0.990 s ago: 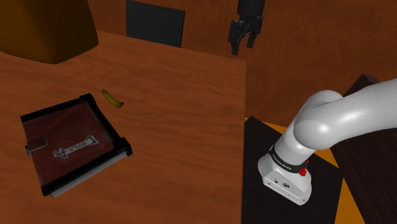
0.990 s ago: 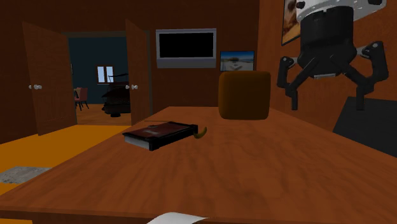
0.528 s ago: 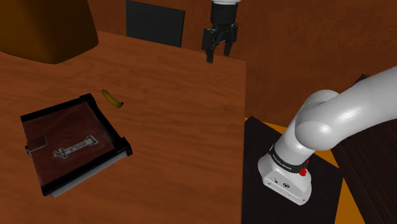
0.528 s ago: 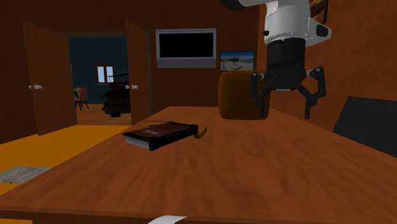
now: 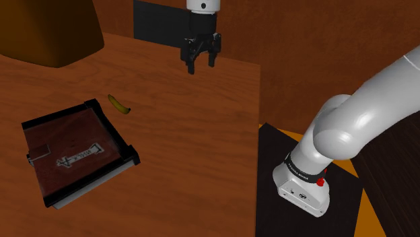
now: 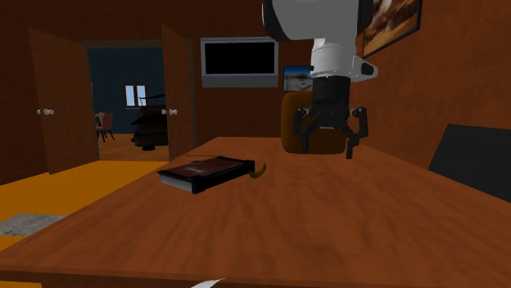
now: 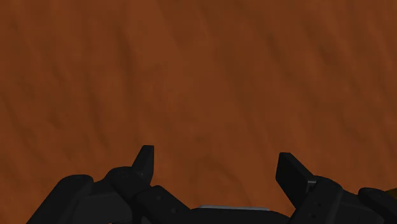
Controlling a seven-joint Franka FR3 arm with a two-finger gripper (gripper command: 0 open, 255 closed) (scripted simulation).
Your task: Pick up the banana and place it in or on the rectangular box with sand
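Note:
A small yellow banana (image 5: 119, 104) lies on the brown wooden table (image 5: 202, 141), just beside the far corner of a flat rectangular box (image 5: 74, 149) with a black rim and a reddish-brown filling. In the second exterior view the banana (image 6: 260, 171) peeks out at the right end of the box (image 6: 205, 173). My black gripper (image 5: 200, 66) hangs open above the table's far edge, well to the shoulder view's right of the banana, fingers pointing down. It holds nothing. The gripper (image 6: 328, 150) stands open over the table here too, and in the wrist view the gripper (image 7: 213, 167) looks at bare wood.
A big brown rounded block (image 5: 47, 30) stands at the table's far left corner. A dark flat panel (image 5: 163, 23) leans behind the table's far edge. The table's right edge drops to the floor beside my stand (image 5: 303, 192). Open doors (image 6: 176, 90) show across the room.
The arm has swung the open gripper to the shoulder view's left and lower, from beyond the table's corner to above its far edge. Banana and box have not moved.

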